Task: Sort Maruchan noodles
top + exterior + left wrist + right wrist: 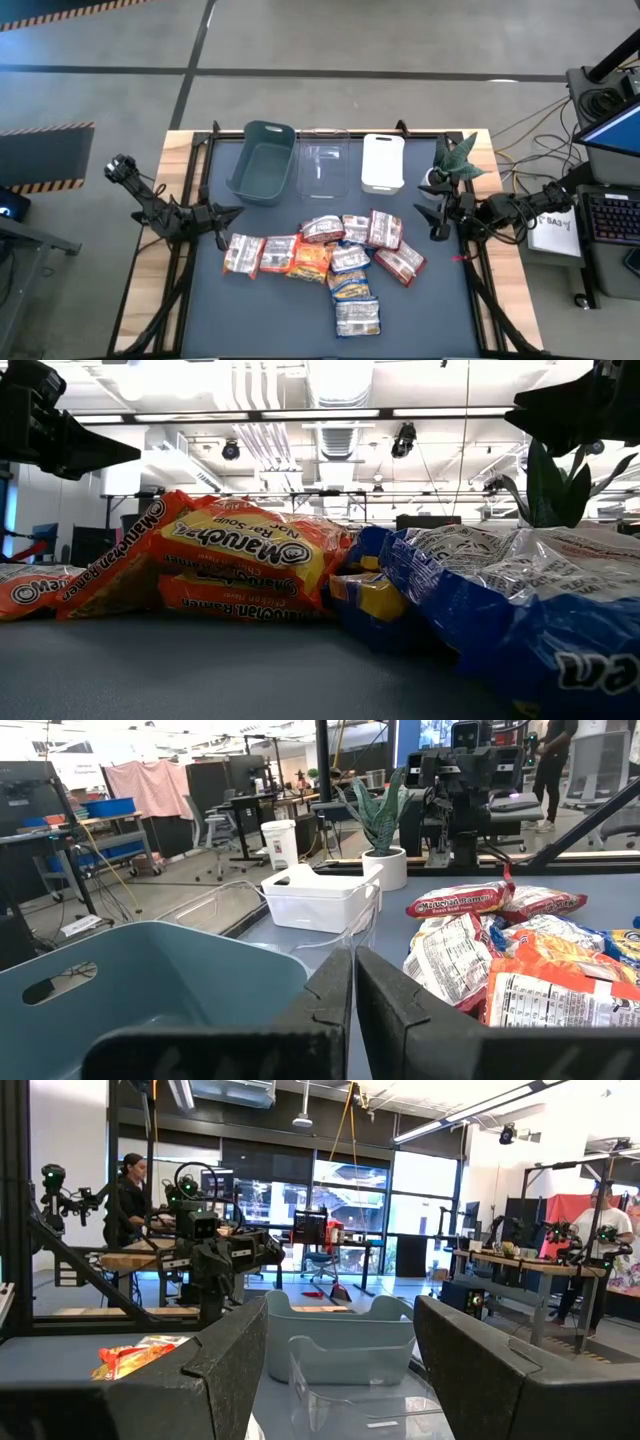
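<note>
Several Maruchan noodle packets (335, 258) lie flat in a loose heap on the dark mat in mid-table, some overlapping: orange ones (240, 560) to the left, red-and-white ones (385, 230) to the right, yellow-and-blue ones (355, 300) toward the near edge. My left gripper (232, 212) hovers shut and empty at the mat's left side, left of the heap; its fingers (330, 990) show close together. My right gripper (428, 215) hovers open and empty at the mat's right side; its fingers (470, 1360) stand wide apart.
Three bins stand in a row at the far edge: teal (262, 162), clear (323, 160) and white (382, 162). A potted plant (455, 160) stands at the far right corner. People and other robot rigs show in the room beyond the table (130, 1190).
</note>
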You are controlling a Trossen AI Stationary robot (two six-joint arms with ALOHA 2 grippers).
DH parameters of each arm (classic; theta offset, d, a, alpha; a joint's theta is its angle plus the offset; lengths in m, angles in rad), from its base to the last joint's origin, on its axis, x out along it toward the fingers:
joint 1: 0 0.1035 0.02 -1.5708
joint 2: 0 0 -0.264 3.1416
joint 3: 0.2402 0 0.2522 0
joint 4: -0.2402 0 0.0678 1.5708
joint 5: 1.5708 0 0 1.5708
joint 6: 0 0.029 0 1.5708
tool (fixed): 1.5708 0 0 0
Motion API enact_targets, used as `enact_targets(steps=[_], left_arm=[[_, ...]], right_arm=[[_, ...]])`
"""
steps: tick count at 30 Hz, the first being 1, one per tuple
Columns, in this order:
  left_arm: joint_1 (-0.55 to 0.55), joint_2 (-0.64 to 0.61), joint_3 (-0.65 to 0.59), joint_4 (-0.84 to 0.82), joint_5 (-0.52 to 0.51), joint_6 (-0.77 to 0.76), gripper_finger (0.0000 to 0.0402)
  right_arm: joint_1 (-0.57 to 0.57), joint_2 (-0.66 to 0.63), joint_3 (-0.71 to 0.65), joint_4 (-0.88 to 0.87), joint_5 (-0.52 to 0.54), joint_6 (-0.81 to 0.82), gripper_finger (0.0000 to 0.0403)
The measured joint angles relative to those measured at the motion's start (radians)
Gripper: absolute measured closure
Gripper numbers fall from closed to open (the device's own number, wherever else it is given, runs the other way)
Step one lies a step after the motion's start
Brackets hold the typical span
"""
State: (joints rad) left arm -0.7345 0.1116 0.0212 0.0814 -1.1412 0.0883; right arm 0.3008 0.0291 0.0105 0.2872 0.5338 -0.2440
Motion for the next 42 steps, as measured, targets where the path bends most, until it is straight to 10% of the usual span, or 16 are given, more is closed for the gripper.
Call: enact_targets(steps=[19, 30, 42], left_arm=[[0.000, 0.000, 0.000, 0.000, 0.000, 0.000, 0.0402], [0.000, 0.000, 0.000, 0.014, 0.001, -0.015, 0.0402], [0.003, 0.000, 0.000, 0.506, 0.014, -0.243, 0.0402]], right_arm=[[0.000, 0.000, 0.000, 0.000, 0.000, 0.004, 0.0165], [0.000, 0.000, 0.000, 0.022, -0.001, 0.382, 0.0165], [0.000, 0.172, 0.069, 0.166, -0.017, 0.495, 0.0165]])
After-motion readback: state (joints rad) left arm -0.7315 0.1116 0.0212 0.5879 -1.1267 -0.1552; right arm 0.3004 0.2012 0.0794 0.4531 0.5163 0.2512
